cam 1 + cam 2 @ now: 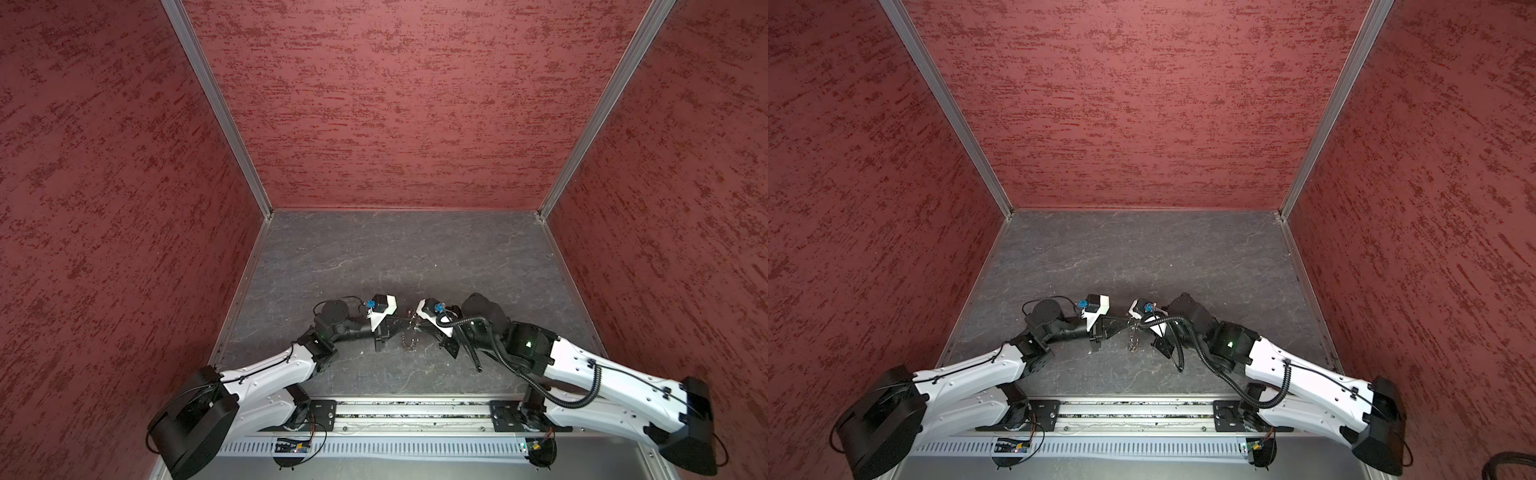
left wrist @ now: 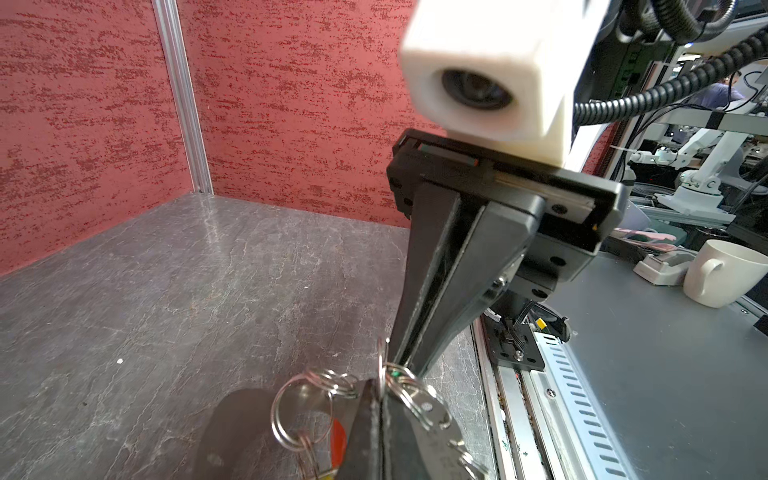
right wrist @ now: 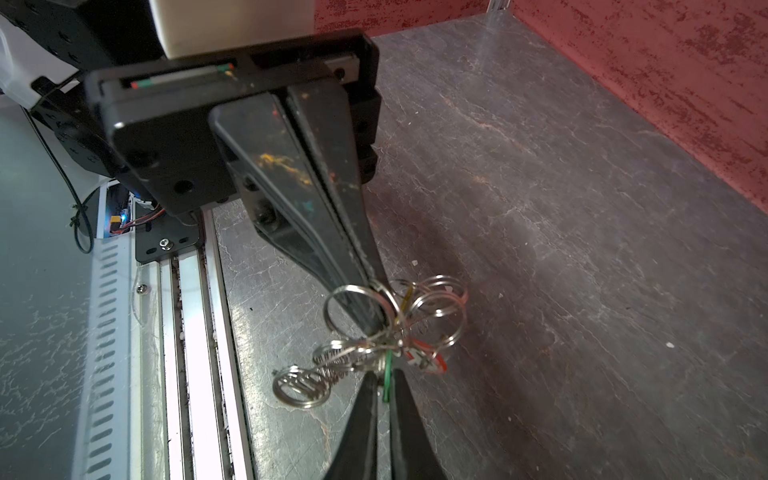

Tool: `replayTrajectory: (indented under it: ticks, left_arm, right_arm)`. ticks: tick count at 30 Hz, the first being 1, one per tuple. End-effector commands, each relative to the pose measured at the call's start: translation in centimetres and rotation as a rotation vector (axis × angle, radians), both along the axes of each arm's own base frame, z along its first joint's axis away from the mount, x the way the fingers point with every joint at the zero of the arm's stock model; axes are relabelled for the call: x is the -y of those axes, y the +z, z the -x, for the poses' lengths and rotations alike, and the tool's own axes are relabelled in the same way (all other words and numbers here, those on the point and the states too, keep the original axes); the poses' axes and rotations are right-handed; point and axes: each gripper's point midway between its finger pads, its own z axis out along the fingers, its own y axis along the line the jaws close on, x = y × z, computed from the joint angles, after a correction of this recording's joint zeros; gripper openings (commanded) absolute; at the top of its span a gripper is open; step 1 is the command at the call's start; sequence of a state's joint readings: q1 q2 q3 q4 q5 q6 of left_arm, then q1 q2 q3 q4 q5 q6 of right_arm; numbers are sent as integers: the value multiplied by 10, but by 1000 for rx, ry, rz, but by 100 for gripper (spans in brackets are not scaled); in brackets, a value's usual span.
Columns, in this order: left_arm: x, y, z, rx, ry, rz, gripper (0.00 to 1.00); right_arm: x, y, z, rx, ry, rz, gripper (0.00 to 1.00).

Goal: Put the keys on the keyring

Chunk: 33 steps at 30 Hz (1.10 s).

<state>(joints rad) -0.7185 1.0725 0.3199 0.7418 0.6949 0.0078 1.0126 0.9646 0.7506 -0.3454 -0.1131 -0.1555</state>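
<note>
The keyring (image 1: 410, 338), a string of small silver rings (image 1: 1133, 337), hangs between my two grippers above the near middle of the floor. My left gripper (image 2: 380, 388) is shut on one ring of the keyring (image 2: 303, 411); its tips (image 3: 374, 284) also show in the right wrist view. My right gripper (image 3: 384, 384) faces it, jaws nearly together with the thin green key (image 3: 387, 380) edge-on between them. The red key (image 3: 432, 360) and the yellow key (image 3: 409, 293) hang among the rings (image 3: 436, 316). A loose tail of rings (image 3: 301, 386) dangles.
Red textured walls (image 1: 395, 104) close in the dark stone-patterned floor (image 1: 395, 257) on three sides. A metal rail (image 1: 411, 409) runs along the near edge under both arm bases. A white mug (image 2: 723, 272) stands on the grey bench outside.
</note>
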Motion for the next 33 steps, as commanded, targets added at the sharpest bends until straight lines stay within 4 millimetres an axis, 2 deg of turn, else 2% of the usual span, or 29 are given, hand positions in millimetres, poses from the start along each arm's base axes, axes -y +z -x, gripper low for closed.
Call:
replayTrajectory:
  ticks: [1,5,8,12,18,22,33]
  left_arm:
    - [-3,30,3,93,4,91,0]
    - [-4,27,5,99,1,86,0]
    - [-4,21,10,121,-22,69,0]
    - [-3,17,21,153,-89,61,0]
    - [-3,20,33,190,-147,92,0]
    - [-3,19,38,195,-179,92,0]
    - [-1,16,47,194,-237,84,0]
  right_arm:
    - [-2,-2,3,-20,10,-6,9]
    - [4,8,-2,10,-25,-16,10]
    - [10,27,-2,58,-42,-61,15]
    - [7,41,15,59,47,-131,24]
    - [-6,37,26,27,136,-155,24]
    - [-7,37,28,23,150,-163,23]
    - [-10,36,34,4,183,-164,11]
